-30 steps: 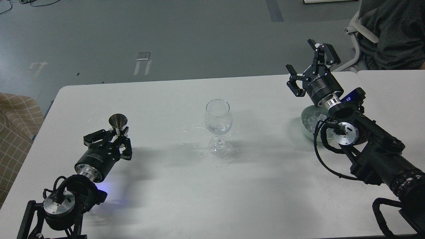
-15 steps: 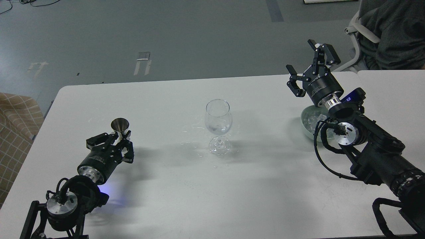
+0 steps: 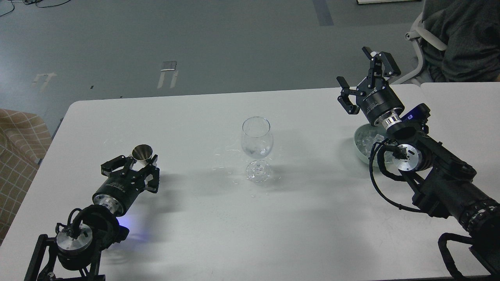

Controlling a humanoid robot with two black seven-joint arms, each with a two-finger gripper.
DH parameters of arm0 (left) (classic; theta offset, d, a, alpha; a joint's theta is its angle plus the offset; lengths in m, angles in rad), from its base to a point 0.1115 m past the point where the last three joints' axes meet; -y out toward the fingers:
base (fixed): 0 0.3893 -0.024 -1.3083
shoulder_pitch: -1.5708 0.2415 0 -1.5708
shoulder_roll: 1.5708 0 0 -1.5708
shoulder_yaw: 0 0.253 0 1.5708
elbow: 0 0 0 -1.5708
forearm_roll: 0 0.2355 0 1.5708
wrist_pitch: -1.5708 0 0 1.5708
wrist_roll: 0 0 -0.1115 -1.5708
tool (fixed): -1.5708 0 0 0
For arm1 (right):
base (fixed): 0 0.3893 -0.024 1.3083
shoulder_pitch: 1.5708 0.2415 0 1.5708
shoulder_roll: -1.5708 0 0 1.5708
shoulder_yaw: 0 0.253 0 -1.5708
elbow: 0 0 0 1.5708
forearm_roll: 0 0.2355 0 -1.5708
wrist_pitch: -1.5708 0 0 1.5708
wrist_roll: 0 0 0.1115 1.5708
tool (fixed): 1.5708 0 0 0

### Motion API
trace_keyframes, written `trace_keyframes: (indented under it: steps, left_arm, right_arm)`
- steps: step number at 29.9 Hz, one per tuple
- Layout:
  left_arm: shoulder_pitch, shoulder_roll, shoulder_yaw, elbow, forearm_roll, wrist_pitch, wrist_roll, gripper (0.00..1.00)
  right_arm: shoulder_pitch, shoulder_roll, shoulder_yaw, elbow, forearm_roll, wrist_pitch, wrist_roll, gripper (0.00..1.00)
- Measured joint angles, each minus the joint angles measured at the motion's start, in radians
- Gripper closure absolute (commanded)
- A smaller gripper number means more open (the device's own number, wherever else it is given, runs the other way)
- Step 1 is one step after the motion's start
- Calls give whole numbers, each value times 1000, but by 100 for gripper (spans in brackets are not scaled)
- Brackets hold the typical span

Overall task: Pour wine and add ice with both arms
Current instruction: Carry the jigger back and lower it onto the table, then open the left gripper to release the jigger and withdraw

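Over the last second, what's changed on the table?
The left hand, shut on the metal cup, has lowered the cup. The right hand stayed open above the ice bowl; the glass hasn't moved.

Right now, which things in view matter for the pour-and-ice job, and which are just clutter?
Job:
- wine glass, mid-table
- metal jigger, in the left gripper
- ice in the pale green bowl
- right gripper, open, above the bowl

Not part of it:
- checked cloth beside the table
- seated person
- white chair
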Motion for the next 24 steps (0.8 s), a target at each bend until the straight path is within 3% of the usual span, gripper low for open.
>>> trace_keyframes:
  steps: [6, 8, 11, 24]
  left_arm:
    - [-1, 0, 0, 2, 4, 2, 0, 41]
    - [-3, 0, 0, 2, 4, 2, 1, 19]
    - [-4, 0, 0, 2, 4, 2, 4, 4]
    - [13, 0, -7, -2, -4, -10, 31, 2]
  right_arm:
    - [-4, 1, 0, 0, 0, 0, 0, 0]
    - [-4, 1, 0, 0, 0, 0, 0, 0]
    - [-5, 0, 0, 0, 0, 0, 0, 0]
    - [-6, 2, 0, 1, 0, 0, -1, 0]
